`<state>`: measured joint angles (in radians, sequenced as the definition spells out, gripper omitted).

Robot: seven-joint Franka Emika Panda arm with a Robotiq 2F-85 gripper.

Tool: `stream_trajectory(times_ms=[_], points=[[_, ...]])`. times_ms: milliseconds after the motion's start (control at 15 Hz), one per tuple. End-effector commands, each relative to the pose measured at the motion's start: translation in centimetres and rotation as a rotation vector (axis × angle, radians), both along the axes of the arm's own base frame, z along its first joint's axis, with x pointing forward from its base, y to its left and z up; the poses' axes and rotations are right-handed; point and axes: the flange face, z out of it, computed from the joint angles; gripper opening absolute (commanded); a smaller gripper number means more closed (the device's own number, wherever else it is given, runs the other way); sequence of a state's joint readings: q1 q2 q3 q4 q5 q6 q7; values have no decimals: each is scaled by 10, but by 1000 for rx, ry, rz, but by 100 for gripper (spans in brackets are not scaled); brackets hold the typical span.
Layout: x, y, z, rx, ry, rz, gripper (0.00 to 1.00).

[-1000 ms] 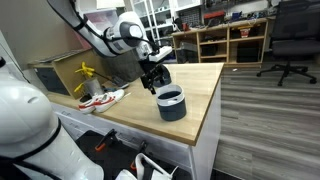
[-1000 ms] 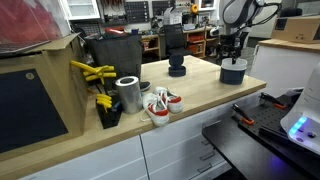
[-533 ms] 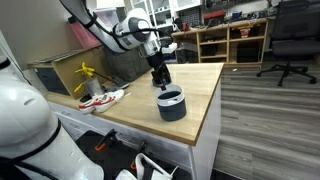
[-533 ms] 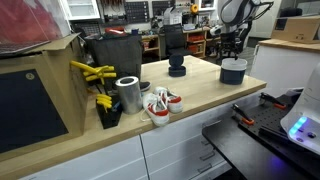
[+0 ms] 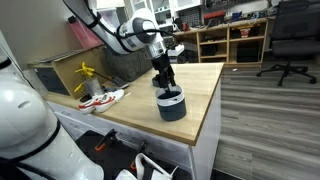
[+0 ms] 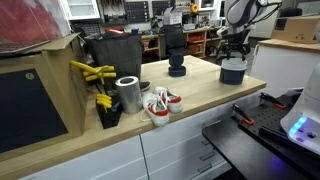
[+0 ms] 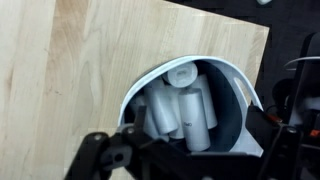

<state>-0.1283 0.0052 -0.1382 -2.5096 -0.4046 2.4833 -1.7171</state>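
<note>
A dark grey bin (image 5: pixel 172 106) (image 6: pixel 233 71) stands near the end of the wooden table (image 5: pixel 200 85). In the wrist view its pale rim (image 7: pixel 178 67) surrounds several white cylinders (image 7: pixel 186 112) standing inside. My gripper (image 5: pixel 164 84) (image 6: pixel 233 54) hangs just above the bin's opening and points down into it. Its dark fingers (image 7: pixel 98 152) spread wide on either side of the bin, so the gripper (image 7: pixel 192 148) is open with nothing held. The cylinders are mostly in plain view.
A pair of white and red sneakers (image 5: pixel 103 98) (image 6: pixel 160 103), a silver can (image 6: pixel 128 94), yellow tools (image 6: pixel 92 72) and a dark box (image 6: pixel 110 50) occupy the table's other end. A small black object (image 6: pixel 177 67) sits behind the bin. An office chair (image 5: pixel 290 40) stands beyond.
The gripper has shifted sideways, from beside the bin's far rim to right over its opening. The jaws stayed open.
</note>
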Motion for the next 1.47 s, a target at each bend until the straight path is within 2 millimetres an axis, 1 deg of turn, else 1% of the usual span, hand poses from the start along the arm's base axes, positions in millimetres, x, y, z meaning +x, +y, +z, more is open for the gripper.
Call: stream_trajectory(times_ms=[0,200,333,933,1333,1400], points=[[-15,5,1,25,-12,-48,100],[-21,11,-3,35,-10,-72,100],[-21,13,-5,40,-10,-84,100],[-10,18,-8,25,-17,-97,100],[-7,14,-14,1,-2,-98,100],[-7,13,-16,-4,0,-103,98]])
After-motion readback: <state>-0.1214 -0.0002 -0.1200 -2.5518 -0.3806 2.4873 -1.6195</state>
